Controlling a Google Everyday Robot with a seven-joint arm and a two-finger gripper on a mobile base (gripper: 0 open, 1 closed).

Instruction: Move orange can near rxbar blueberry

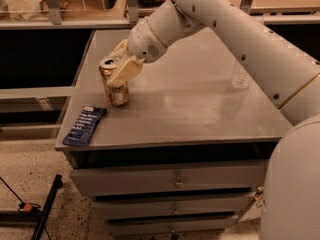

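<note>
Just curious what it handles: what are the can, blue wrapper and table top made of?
The orange can, being released near its top by the tool, looks like thin metal: silvery lid, glossy printed side. The rxbar blueberry looks like plastic film, flat with printed text. The table top seems grey laminate or painted metal, with soft reflections.

The orange can (pixel 116 92), silver-topped, leans slightly, being released near its top by the gripper (pixel 120 67). The dark-blue snack bar (pixel 85 125) lies flat at the can's 7 o'clock, near but apart.
</note>
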